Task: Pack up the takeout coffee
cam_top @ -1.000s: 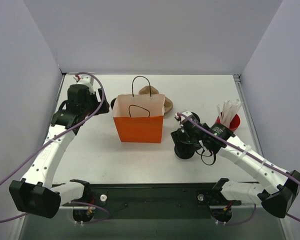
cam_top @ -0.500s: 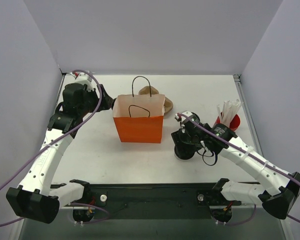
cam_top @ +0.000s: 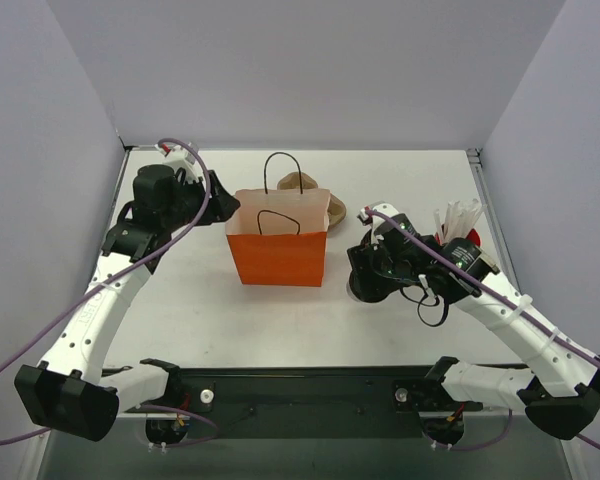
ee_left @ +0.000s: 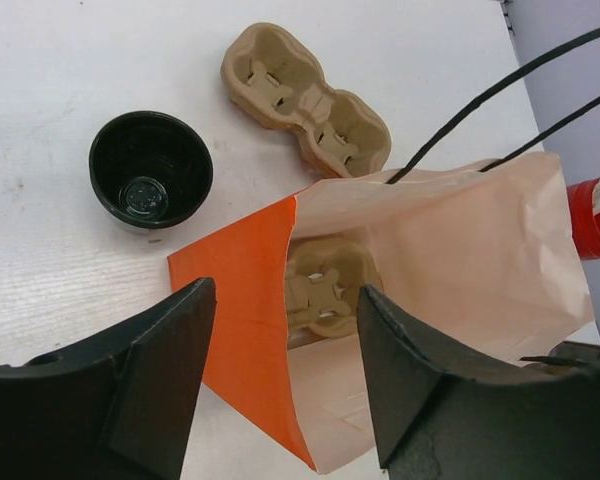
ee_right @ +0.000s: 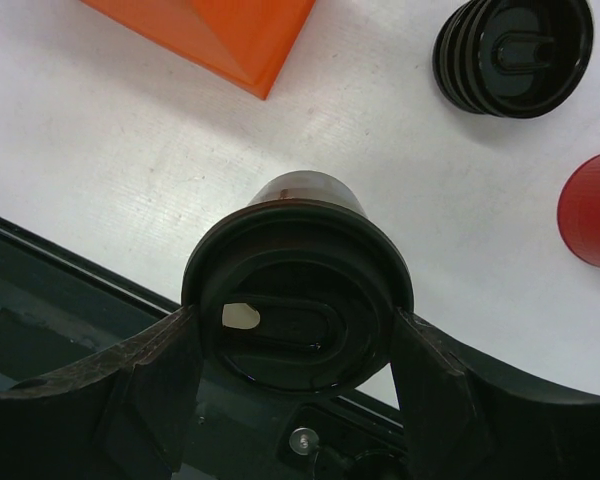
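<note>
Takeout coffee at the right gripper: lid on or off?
On: the black lid covers the takeout coffee, sip slot visible, right wrist view.

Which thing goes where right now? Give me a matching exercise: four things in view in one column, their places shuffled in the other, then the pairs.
Things:
1. lidded cup
2. cup without a lid
3. stack of lids
4. straws

Places:
A. standing in the red cup
B. on the table, near the red cup
C. gripped between the right fingers
D. on the table beside the orange bag

Pairs: 1-C, 2-D, 3-B, 4-A
</note>
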Robot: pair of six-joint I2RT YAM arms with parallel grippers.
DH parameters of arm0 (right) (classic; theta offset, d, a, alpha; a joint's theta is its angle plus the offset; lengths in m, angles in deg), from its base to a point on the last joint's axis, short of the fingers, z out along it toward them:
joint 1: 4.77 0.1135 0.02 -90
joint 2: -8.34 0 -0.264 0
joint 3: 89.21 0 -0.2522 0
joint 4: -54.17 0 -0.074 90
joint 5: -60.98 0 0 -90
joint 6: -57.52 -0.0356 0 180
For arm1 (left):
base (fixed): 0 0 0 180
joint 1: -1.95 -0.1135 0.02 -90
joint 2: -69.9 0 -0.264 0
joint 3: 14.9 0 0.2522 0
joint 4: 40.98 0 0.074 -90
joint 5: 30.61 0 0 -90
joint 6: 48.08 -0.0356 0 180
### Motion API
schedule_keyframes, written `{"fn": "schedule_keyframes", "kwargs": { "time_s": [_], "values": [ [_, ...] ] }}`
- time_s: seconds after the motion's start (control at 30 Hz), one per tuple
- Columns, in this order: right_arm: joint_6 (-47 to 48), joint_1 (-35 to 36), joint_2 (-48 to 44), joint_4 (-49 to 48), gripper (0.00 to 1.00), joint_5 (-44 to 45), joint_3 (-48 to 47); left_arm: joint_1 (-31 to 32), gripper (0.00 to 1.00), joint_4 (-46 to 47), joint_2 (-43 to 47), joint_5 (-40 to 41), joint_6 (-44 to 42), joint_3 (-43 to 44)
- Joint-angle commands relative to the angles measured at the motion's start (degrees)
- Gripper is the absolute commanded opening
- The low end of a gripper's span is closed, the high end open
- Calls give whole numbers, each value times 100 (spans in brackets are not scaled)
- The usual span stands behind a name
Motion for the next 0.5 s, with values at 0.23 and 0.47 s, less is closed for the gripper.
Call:
{"fn": "schedule_keyframes", "kwargs": {
  "time_s": [0.23,0.47],
  "values": [
    [493,-41,-139,52,57,711,-1809,108,46,-362,5,279,-601,-46],
    [1415,-6,-51,-299,55,281,-2646,108,0,-133,233,-99,-680,-47]
  ]
}}
